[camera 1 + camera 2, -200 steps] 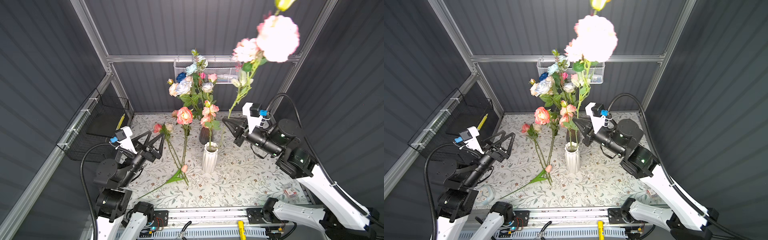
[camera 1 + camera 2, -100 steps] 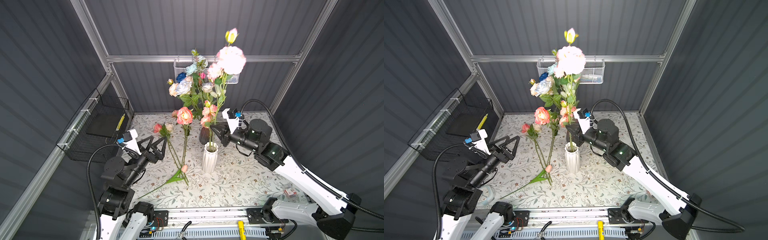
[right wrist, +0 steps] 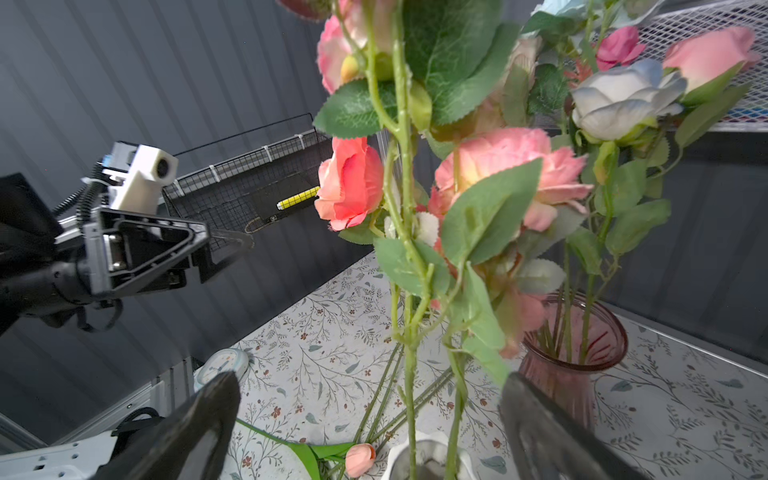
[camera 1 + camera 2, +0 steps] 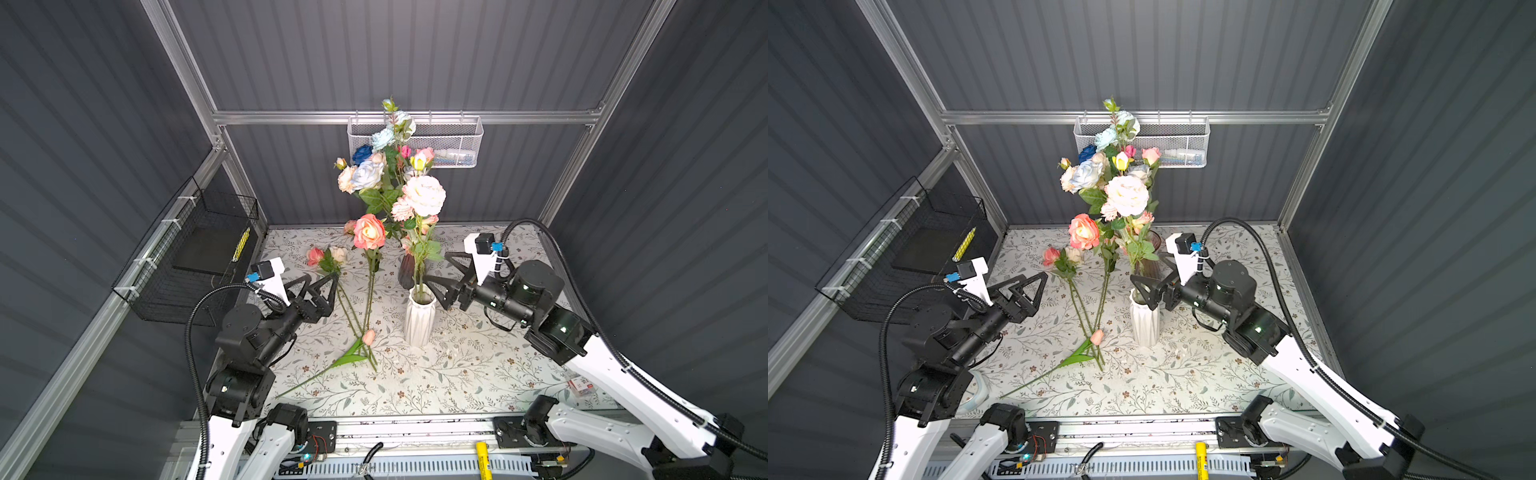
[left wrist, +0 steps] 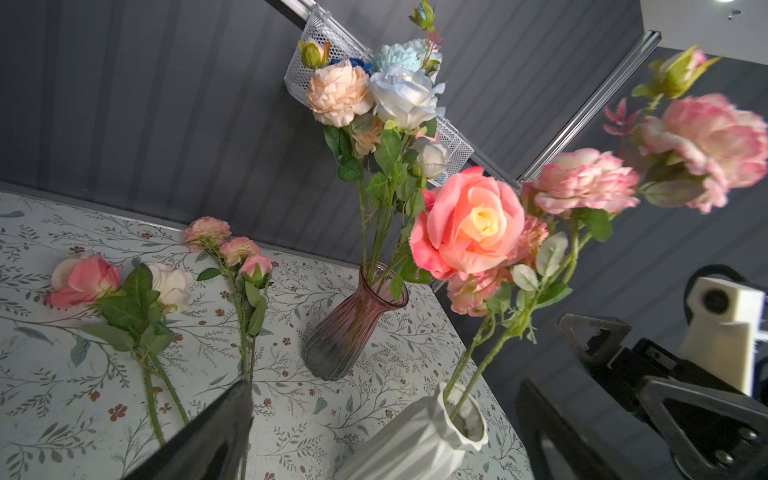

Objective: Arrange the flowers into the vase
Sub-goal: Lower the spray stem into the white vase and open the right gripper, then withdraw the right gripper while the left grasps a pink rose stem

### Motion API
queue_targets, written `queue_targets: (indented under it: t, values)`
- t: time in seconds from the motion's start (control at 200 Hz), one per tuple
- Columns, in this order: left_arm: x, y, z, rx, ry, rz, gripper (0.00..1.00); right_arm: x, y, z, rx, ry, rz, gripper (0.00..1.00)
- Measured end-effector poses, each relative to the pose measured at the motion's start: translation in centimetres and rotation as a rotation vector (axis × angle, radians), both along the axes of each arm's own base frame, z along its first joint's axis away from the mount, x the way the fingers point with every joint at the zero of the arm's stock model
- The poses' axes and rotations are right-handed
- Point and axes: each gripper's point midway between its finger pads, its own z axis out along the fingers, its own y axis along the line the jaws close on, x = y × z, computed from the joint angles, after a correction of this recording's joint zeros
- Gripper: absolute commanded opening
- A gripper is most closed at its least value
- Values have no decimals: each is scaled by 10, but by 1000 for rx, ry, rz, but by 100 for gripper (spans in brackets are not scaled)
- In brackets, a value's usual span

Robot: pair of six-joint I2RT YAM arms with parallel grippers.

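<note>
several flowers [image 4: 316, 256] lie on the patterned table [image 4: 478, 374], their stems crossing just to the left of the white vase [image 4: 419, 322] in both top views. two pink peonies stand upright in that vase, their stems down through the mouth. behind it a dark glass vase [image 4: 406, 272] holds a taller bunch of blue, cream and peach heads.

the right gripper [image 4: 435, 267] sits level with the peonies' stems just above the vase mouth. its jaws are spread wide to either side and, in the right wrist view, clear of both stems. the left gripper [image 4: 322, 277] hovers above the lying stems near the small pink rose, jaws likewise spread and holding nothing.

these look like fabric flowers: light, top-heavy, with thin stems that probably spring back rather than bruise. the heads and leaves would crush or slip. the sensible hold is on bare stem below the leaves, nearer the head than the cut end, so the tail swings less on the way to the vase. where stems cross, a pinch could catch two at once.
</note>
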Motion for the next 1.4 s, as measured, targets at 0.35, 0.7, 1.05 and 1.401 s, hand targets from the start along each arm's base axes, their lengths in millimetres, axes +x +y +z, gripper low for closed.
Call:
queue_targets:
  t: [0.35,0.7,1.05,1.401]
  values:
    - [66,-6,-123,80,369,73,66,-23,-25,6,84,-5,-16,99]
    - [126,-10,-276,145,725,152,33,-39,-47,14,132,-37,-49,99]
    - [163,-3,-311,180,774,227,28,-48,-63,16,146,-49,-83,99]
    - [176,-7,-338,180,809,227,12,-46,-65,14,142,-44,-101,99]
